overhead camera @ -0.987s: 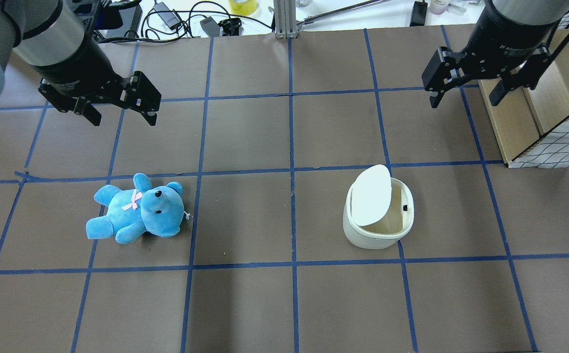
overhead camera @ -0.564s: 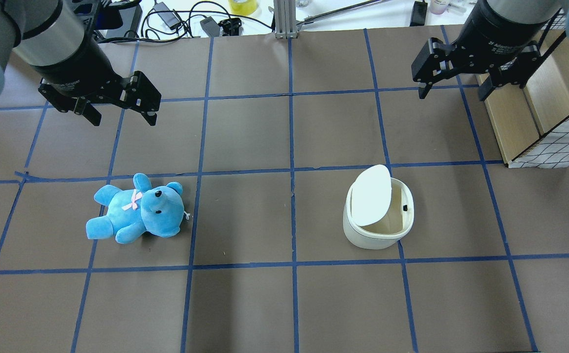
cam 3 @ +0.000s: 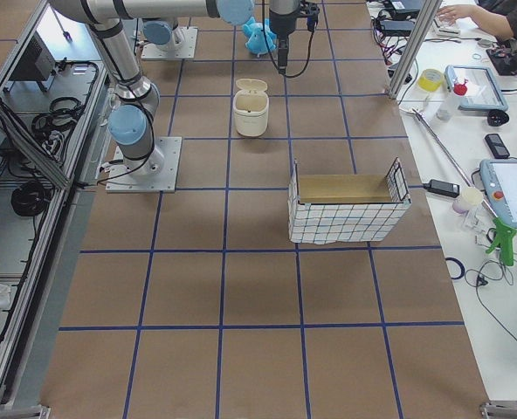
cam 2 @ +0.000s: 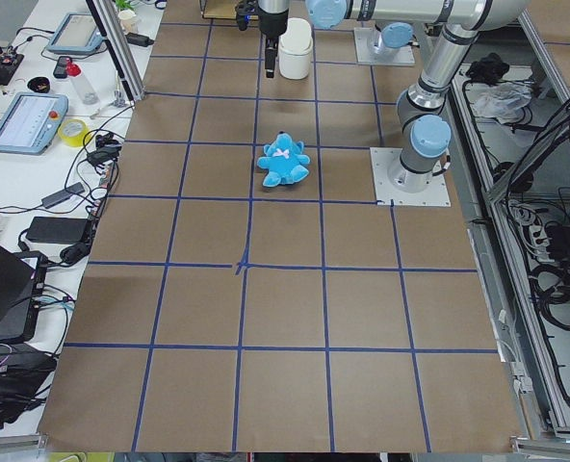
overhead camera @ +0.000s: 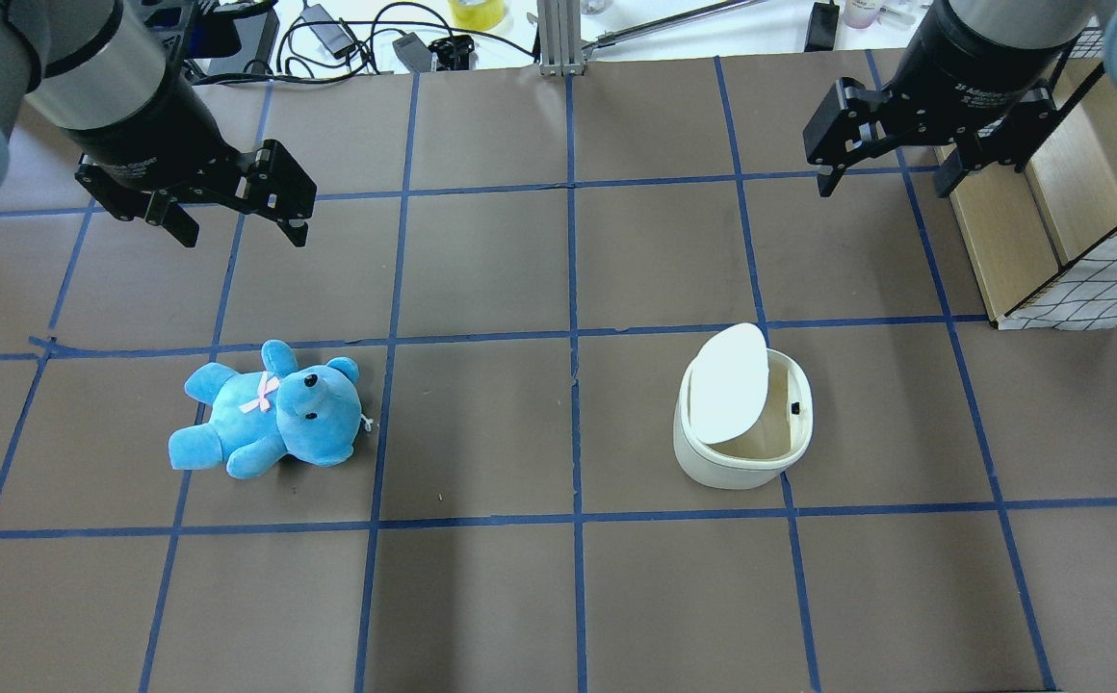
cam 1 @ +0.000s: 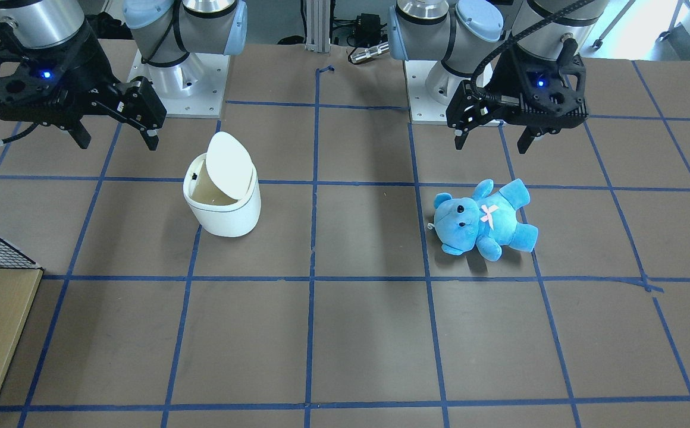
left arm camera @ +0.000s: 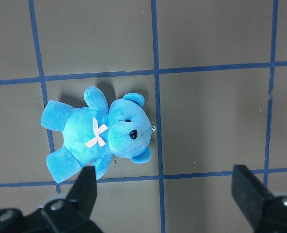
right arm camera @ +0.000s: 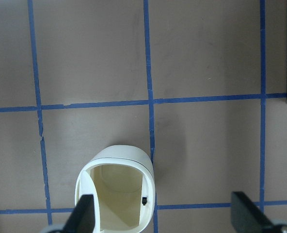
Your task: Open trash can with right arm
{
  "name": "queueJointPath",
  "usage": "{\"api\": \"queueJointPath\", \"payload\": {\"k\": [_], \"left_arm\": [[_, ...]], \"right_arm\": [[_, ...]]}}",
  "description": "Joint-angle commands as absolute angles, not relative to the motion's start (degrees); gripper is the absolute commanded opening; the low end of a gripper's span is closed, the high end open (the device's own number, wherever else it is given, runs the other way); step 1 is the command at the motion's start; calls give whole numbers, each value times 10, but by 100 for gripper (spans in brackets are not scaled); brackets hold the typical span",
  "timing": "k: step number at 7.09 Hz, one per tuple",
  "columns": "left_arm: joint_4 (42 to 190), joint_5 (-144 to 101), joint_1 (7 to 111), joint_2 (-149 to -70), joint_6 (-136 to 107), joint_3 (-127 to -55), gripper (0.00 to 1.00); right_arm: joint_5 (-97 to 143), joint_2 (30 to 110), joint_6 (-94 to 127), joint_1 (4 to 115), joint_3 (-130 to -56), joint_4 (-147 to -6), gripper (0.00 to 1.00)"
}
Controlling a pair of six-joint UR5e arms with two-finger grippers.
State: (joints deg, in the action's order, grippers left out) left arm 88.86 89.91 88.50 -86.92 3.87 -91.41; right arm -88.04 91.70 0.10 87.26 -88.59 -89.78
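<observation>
The white trash can [overhead camera: 717, 467] stands right of the table's middle with its flat lid [overhead camera: 730, 383] tipped up on edge, so the cream inside shows. It also shows in the front view [cam 1: 226, 214] and at the bottom of the right wrist view [right arm camera: 117, 162]. My right gripper [overhead camera: 886, 188] is open and empty. It hangs high above the mat, beyond the can and apart from it [cam 1: 118, 144]. My left gripper [overhead camera: 243, 236] is open and empty above the blue plush bear [overhead camera: 270, 412], which lies on its back [left arm camera: 102, 133].
A wooden box lined with wire mesh [overhead camera: 1050, 221] stands at the table's right edge, close beside the right gripper. Cables and small devices [overhead camera: 347, 38] lie along the far edge. Blue tape lines divide the brown mat into squares.
My right gripper has moved slightly left. The lid, the bear and the left arm have not moved.
</observation>
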Motion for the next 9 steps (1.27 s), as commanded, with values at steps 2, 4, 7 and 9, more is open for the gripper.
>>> {"api": "queueJointPath", "payload": {"k": [2,4,7,9], "left_arm": [[889,899,885,-869,39,-914,100],[889,900,885,-869,39,-914,100],[889,900,885,-869,39,-914,100],[889,900,885,-869,39,-914,100]], "right_arm": [[-904,913,46,908,-885,-900,100],[-905,911,15,904,-885,-902,100],[-906,911,6,904,-885,-902,100],[-906,910,-1,896,-885,-898,100]]}}
